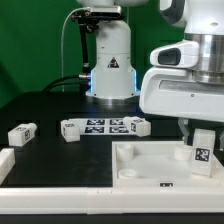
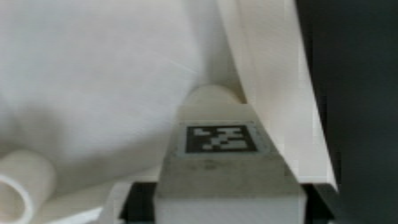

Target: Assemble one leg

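My gripper (image 1: 199,133) is shut on a leg (image 1: 202,152), a small white block with a black-and-white tag, held upright over the corner of the white tray (image 1: 140,168) at the exterior view's right. In the wrist view the leg (image 2: 222,150) sits between my two dark fingers (image 2: 146,200), close against the tray's raised wall (image 2: 267,80). A round socket rim (image 2: 22,182) shows beside it. I cannot tell whether the leg's end is seated in the tray.
Two more legs (image 1: 22,133) (image 1: 70,130) lie on the dark table at the exterior view's left. The marker board (image 1: 112,126) lies behind the tray. The robot base (image 1: 110,60) stands at the back. A white part (image 1: 6,160) is at the left edge.
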